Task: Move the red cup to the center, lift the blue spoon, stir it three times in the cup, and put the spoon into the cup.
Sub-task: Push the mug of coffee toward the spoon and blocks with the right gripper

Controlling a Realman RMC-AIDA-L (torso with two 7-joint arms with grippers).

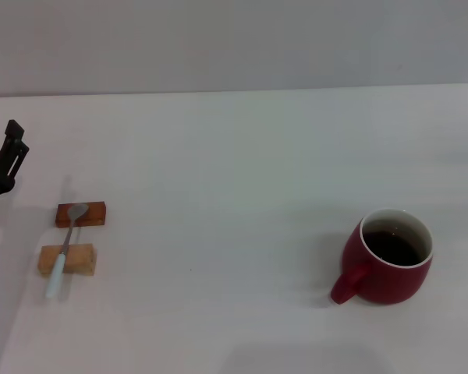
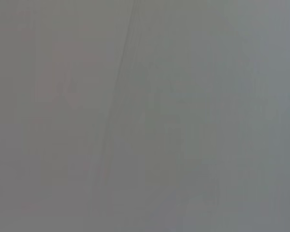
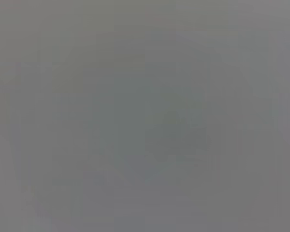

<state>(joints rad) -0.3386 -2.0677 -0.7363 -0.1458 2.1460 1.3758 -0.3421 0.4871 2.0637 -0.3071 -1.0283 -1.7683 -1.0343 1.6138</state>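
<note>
Only the left end effector (image 1: 6,156) shows in the head view, a dark piece at the far left edge, raised and pointing up and slightly inward, with the rest of its arm cut off by the edge. Whether its fingers are parted cannot be made out. The right arm does not appear, and both wrist views show nothing of either arm.

Only a small part of the robot shows, in the head view: the left gripper (image 1: 4,160), matte black, built of angular, blocky plates with squared corners and a stepped outline, narrow gaps between the parts. No cables, screws or markings can be made out. Both wrist views show plain grey
</note>
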